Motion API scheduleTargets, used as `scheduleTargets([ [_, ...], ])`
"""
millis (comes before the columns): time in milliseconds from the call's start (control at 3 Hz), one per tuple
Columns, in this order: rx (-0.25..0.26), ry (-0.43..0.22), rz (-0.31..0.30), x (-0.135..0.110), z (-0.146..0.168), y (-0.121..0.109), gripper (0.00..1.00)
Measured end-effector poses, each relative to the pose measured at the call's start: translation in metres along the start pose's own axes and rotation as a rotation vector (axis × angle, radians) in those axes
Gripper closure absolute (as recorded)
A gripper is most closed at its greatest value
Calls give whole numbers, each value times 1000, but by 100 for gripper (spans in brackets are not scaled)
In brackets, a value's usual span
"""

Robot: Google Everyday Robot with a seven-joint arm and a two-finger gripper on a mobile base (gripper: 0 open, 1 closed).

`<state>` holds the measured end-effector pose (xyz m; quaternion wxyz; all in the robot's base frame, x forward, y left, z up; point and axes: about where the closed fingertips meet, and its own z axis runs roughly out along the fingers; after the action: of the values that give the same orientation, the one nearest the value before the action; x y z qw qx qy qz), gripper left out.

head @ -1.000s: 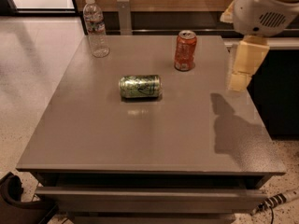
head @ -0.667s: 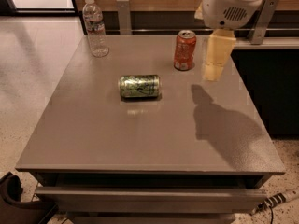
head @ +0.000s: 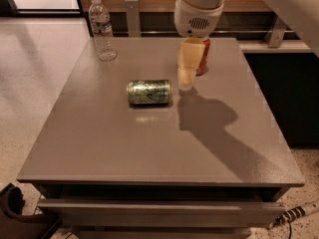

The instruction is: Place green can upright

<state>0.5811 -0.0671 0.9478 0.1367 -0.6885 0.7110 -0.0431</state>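
Gripper (head: 185, 83): pale yellow, hanging tip-down from the white arm housing (head: 199, 9), just right of the green can (head: 149, 92) and slightly behind it.
Gripper opening: cannot be told; it reads as one solid pale block from this side.
Gripper contact: apart from the green can, with a narrow strip of table (head: 124, 148) between them; whether its tip meets the tabletop is unclear.
Green can: lying on its side near the middle of the table, long axis running left to right, label facing up.
Orange-red can (head: 204, 59): upright, behind and right of the green can, mostly covered by the gripper; only a sliver of its right side shows.
Water bottle (head: 102, 29): upright, well behind and left of the green can, at the table's far left corner.
Shadow (head: 209, 118): dark arm shape on the tabletop, right of the green can and nearer the front edge.
Cut off: the arm leaves the picture at the top right.
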Motion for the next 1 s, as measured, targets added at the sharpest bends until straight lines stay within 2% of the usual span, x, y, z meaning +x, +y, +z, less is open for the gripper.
scheduleTargets([
  [333,-39,26,61,-15,28,-1,0],
  [667,-88,5,175,-29,58,5,0],
  [1000,-100,-27,244,-37,74,10,0],
])
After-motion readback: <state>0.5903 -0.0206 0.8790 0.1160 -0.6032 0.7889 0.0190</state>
